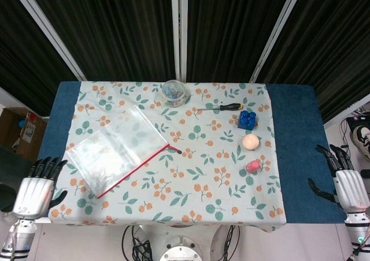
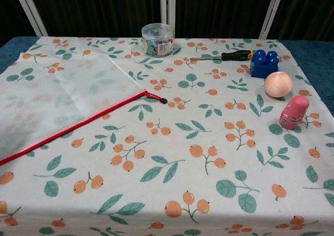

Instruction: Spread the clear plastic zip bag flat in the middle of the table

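Here, the clear plastic zip bag [image 1: 117,152] lies flat on the left half of the floral tablecloth [image 1: 196,186], its red zip edge [image 2: 78,124] running diagonally toward the cloth's middle, where the black zip pull [image 2: 163,101] rests. The left hand [image 1: 36,193] hovers beside the table's near-left corner, fingers spread and holding nothing, apart from the bag. The right hand [image 1: 347,183] sits off the table's right edge, fingers likewise apart and empty. Along the far side stand a clear round jar [image 2: 157,38], a screwdriver [image 2: 224,55] and a blue block [image 2: 265,63]; a peach ball [image 2: 278,84] and a pink doll [image 2: 294,111] sit nearer on the right.
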Tool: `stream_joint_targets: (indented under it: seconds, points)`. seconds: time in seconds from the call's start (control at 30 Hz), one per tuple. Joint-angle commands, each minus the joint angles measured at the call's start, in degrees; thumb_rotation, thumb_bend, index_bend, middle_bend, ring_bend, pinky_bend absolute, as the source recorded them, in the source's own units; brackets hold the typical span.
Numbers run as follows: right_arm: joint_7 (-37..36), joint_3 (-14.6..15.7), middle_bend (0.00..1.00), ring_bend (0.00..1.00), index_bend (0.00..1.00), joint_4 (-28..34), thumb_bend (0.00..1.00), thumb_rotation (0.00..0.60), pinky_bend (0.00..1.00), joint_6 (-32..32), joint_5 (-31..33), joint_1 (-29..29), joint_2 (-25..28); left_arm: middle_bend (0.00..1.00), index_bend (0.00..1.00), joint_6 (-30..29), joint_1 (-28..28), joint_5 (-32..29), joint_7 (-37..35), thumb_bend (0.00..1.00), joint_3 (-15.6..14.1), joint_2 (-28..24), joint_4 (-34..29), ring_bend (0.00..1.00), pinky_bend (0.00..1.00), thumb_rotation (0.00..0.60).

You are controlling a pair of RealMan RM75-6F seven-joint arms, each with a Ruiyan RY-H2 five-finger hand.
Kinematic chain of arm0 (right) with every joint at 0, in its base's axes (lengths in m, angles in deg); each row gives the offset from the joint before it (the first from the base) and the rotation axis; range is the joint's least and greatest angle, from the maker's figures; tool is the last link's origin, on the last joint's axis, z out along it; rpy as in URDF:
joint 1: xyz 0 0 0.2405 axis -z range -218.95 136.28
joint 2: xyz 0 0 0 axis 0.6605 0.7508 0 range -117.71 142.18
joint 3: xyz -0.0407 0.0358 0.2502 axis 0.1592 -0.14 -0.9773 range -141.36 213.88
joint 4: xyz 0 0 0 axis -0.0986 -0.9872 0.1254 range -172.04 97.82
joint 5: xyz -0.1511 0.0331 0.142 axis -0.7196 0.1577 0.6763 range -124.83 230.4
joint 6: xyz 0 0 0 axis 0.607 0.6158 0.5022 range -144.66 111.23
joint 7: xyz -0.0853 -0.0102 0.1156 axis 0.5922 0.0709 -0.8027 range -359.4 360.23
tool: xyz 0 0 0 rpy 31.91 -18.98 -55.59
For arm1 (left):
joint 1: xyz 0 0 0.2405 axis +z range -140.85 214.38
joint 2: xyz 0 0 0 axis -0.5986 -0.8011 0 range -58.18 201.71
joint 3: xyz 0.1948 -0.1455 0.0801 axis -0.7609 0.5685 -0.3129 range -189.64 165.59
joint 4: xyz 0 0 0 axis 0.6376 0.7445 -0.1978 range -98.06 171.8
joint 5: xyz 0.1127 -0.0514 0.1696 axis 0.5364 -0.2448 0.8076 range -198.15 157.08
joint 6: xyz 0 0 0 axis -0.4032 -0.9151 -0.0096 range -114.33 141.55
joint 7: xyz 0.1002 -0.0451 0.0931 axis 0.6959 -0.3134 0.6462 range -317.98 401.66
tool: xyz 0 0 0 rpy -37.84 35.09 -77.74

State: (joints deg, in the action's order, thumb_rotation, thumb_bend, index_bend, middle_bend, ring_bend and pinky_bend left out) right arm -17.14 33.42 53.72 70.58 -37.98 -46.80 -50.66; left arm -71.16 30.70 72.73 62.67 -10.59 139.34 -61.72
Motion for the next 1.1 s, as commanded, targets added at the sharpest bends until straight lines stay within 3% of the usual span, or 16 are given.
stream_joint_targets:
  seconds: [0.03, 0.27, 0.33, 0.43, 0.6, 0.77, 1.1]
  points:
    - [1.1, -0.2, 0.16, 0.00, 0.09, 0.7, 0.24, 0.600, 0.00, -0.5, -1.3, -1.0, -0.1, 0.14, 0.21, 8.7, -8.2, 2.9, 1.3, 0.19, 3.2, 1.0, -3.6, 0.12, 0.17, 0.600]
    - [3.1, -0.2, 0.16, 0.00, 0.09, 2.0, 0.24, 0.600, 0.00, -1.1, -1.9, -1.8, -0.1, 0.15, 0.29, 29.7, -25.7, -2.9, 1.0, 0.26, 10.3, 8.6, -3.5, 0.12, 0.17, 0.600]
    - [3.5, -0.2, 0.16, 0.00, 0.09, 2.1, 0.24, 0.600, 0.00, -1.1, -1.5, -1.6, -0.1, 0.15, 0.29, 35.8, -31.6, -7.2, 3.2, 0.26, 13.1, 13.7, 0.7, 0.12, 0.17, 0.600]
    - [3.9, -0.2, 0.16, 0.00, 0.09, 2.2, 0.24, 0.600, 0.00, -1.1, -1.1, -1.5, 0.0, 0.16, 0.29, 40.3, -37.3, -13.1, 6.8, 0.28, 15.5, 19.9, 7.1, 0.12, 0.17, 0.600]
    - [4.1, -0.2, 0.16, 0.00, 0.09, 2.0, 0.24, 0.600, 0.00, -1.6, -0.2, -1.4, 0.0, 0.16, 0.34, 44.7, -43.5, -22.4, 10.1, 0.31, 16.8, 27.9, 17.4, 0.12, 0.17, 0.600]
    - [3.8, -0.4, 0.16, 0.00, 0.09, 1.5, 0.24, 0.600, 0.00, -2.8, 0.9, -1.8, -0.1, 0.16, 0.36, 45.7, -47.9, -27.5, 12.8, 0.33, 16.1, 33.9, 26.9, 0.12, 0.17, 0.600]
    - [3.2, -0.8, 0.16, 0.00, 0.09, 0.7, 0.24, 0.600, 0.00, -4.2, 2.1, -2.4, -0.3, 0.16, 0.41, 45.6, -50.5, -34.5, 13.4, 0.33, 14.2, 39.6, 36.9, 0.12, 0.17, 0.600]
